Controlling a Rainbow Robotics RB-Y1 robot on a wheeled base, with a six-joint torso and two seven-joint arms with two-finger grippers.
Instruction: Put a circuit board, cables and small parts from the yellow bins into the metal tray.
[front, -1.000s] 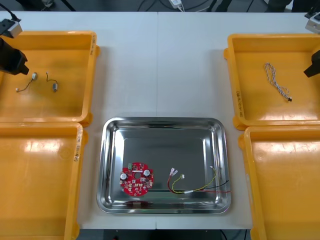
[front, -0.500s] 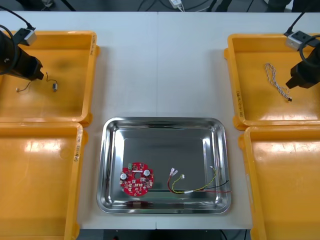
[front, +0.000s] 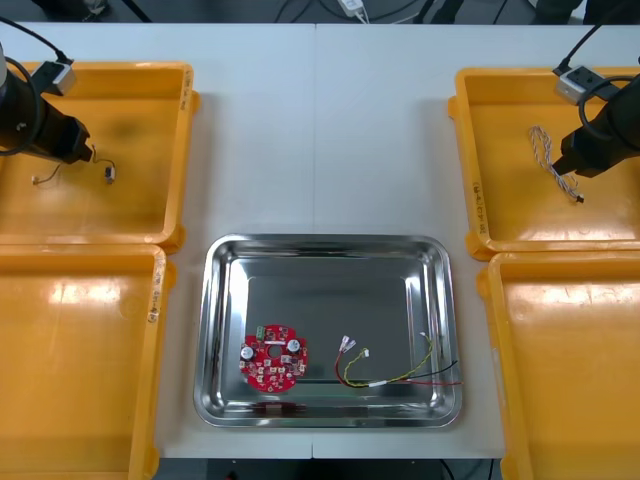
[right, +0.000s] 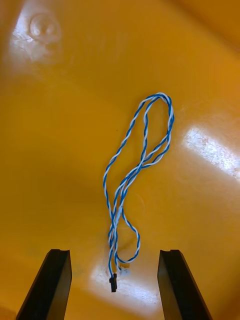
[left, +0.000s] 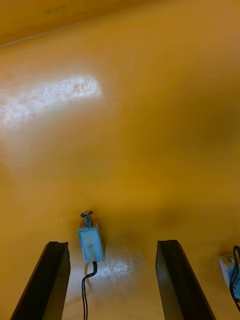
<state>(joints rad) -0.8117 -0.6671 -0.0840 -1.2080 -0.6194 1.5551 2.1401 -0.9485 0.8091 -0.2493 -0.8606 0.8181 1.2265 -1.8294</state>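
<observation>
Twisted cable loop (right: 143, 162), glossy yellow bin (right: 65, 150), right end effector (right: 114, 252) spread above

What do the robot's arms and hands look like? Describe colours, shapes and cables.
Both arms are black. The left arm and the right arm each carry a small grey box with a black cable looping off it. The left hand and the right hand each have two flat black fingers with squared tips.

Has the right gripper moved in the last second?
Yes. The right gripper has moved in from the yellow bin's outer edge toward the blue and white cable.
</observation>
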